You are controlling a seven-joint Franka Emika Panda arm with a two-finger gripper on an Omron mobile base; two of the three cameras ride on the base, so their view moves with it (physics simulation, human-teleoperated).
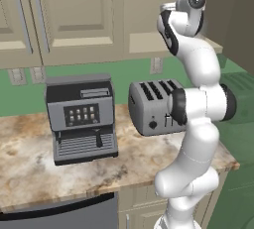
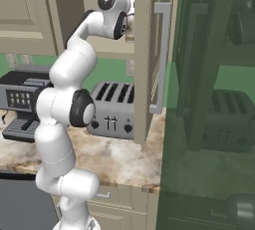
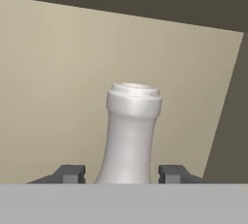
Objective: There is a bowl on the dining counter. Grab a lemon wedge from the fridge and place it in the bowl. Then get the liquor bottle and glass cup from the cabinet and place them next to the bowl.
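The liquor bottle point(image 3: 131, 136) is pale grey-white with a thick lip, and its neck rises upright between my fingertips point(image 3: 72, 173) in the hand view. A beige cabinet wall stands behind it. My gripper point(image 3: 121, 173) straddles the neck low down, with a thin gap left on each side, so it is open. In the right base view the hand point(image 2: 119, 22) reaches into the upper cabinet point(image 2: 144, 50), whose door stands open, and a bit of the bottle point(image 2: 130, 34) shows beside it. In the left base view the hand point(image 1: 191, 5) is high at the upper right.
Below the arm a stone counter point(image 1: 30, 158) carries a coffee machine point(image 1: 82, 119) and a silver toaster point(image 1: 154, 106). The open cabinet door with its long bar handle point(image 2: 160, 59) hangs right of the arm. A dark green shiny panel point(image 2: 214, 124) stands at the right.
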